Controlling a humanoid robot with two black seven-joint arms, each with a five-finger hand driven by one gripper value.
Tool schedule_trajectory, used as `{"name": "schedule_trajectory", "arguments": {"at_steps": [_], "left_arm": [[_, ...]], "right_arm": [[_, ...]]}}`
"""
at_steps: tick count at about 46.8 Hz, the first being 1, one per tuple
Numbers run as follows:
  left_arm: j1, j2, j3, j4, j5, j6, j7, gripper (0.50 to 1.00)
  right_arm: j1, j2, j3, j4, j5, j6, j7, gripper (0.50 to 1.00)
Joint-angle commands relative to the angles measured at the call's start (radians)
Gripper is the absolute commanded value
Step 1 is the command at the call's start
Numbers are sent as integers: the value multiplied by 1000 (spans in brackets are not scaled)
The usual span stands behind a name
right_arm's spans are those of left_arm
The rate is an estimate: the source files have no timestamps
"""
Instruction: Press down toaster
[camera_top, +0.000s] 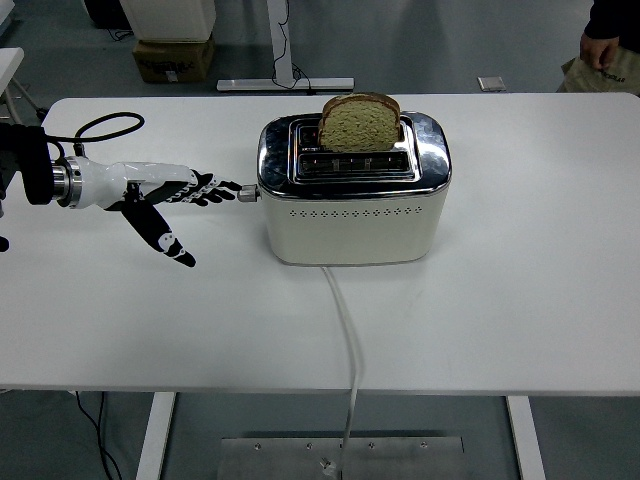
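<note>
A cream and chrome toaster (352, 205) stands in the middle of the white table (540, 300). A slice of brown bread (359, 122) sticks up out of its far slot. The small round lever knob (246, 194) juts from the toaster's left end, in its raised position. My left hand (185, 195) reaches in from the left with fingers stretched out flat and the thumb pointing down. Its fingertips (230, 187) are right at the knob, touching or almost touching it. It holds nothing. The right arm is out of view.
The toaster's white cord (345, 320) runs from its front over the table's near edge. A black cable (100, 122) loops behind my left wrist. A person's hand (603, 45) shows at the top right. A cardboard box (172, 60) sits on the floor beyond.
</note>
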Motion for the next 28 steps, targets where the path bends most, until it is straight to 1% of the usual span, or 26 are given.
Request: {"name": "schedule_trajectory", "arguments": {"at_steps": [1,16,28], "left_arm": [[3,0,0,2,0,0,0,1000],[3,-2,0,11,-2,0,0,1000],[3,-18,-2,29,-2,0,0,1000]], "right_arm": [[0,0,0,0,0,0,0,1000],[0,0,2,0,0,0,0,1000],[0,0,2,0,0,0,0,1000]]}}
